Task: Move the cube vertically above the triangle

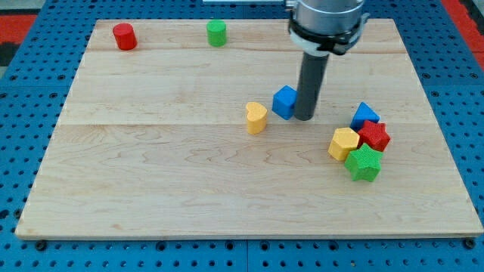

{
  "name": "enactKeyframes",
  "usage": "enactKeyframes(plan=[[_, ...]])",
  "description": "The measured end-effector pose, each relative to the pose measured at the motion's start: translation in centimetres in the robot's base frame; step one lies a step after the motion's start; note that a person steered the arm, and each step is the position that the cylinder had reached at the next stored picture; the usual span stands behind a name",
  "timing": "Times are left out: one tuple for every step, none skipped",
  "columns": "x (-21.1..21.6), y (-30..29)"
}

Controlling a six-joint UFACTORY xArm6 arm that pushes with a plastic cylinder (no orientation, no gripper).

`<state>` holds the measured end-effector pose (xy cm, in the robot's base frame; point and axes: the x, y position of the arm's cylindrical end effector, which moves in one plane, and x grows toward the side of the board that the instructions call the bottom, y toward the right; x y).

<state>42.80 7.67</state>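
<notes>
On the blue pegboard sits a wooden board (151,174), taking up most of the view. Arm's rod comes down from the view's top; no pincer fitted, so nothing opens or holds. My tip (305,118) rests on the board against the right side of the blue cube (284,101), apparently touching, though the contact line is hard to make out. Yellow heart block (256,117) lies just left of the cube and a little lower. Cluster at the view's right: blue triangle (364,115) at its top, red star (373,136), yellow hexagon (343,143), green star (364,163), all pressed together. Red cylinder (124,36) and green cylinder (217,32) stand near the top edge, well apart.
</notes>
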Motion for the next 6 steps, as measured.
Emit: enactKeyframes(plan=[[-1.9,-5.4],[-6.0,-10.4],[-9.0,-6.6],[-6.5,-3.1],[-4.9,-1.9],[-8.7,-3.4]])
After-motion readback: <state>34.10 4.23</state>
